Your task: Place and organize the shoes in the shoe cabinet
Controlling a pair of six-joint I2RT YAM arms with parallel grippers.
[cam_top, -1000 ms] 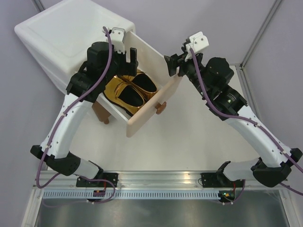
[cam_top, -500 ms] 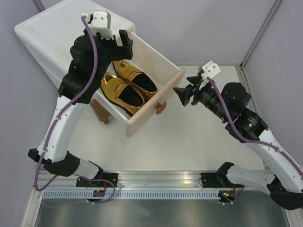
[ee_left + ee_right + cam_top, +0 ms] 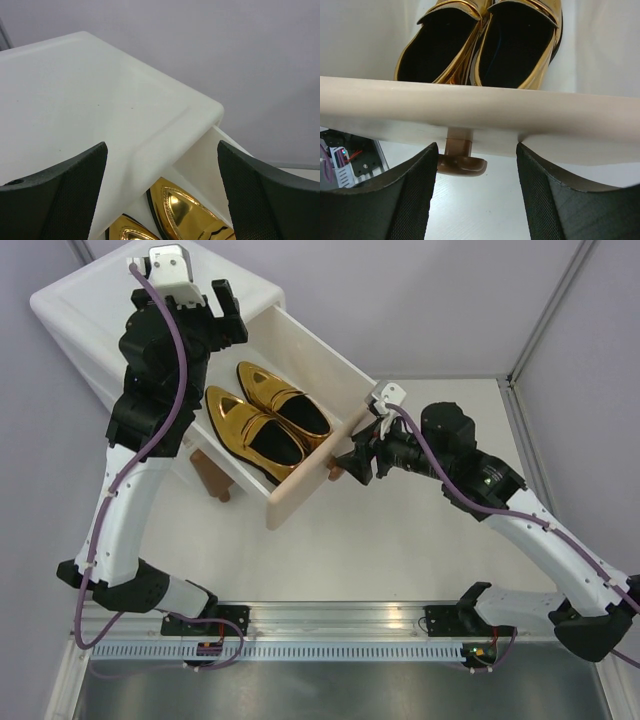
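The white shoe cabinet (image 3: 130, 310) stands at the back left with its beige upper drawer (image 3: 318, 472) pulled out. The two gold shoes (image 3: 265, 420) lie side by side in it; they also show in the right wrist view (image 3: 485, 40) and in the left wrist view (image 3: 195, 215). The purple shoes are out of view. My left gripper (image 3: 220, 312) is open and empty above the cabinet's top edge (image 3: 100, 110). My right gripper (image 3: 352, 462) is open at the drawer front, its fingers (image 3: 415, 195) on either side of the brown knob (image 3: 462, 162), the left finger touching it.
The brown lower drawer's knob (image 3: 212, 480) pokes out under the beige drawer. A metal rail (image 3: 320, 625) runs along the near edge. White table surface (image 3: 420, 540) lies right of the cabinet.
My left gripper has risen out of the drawer to above the cabinet top. My right gripper has swung down and left to the drawer front knob.
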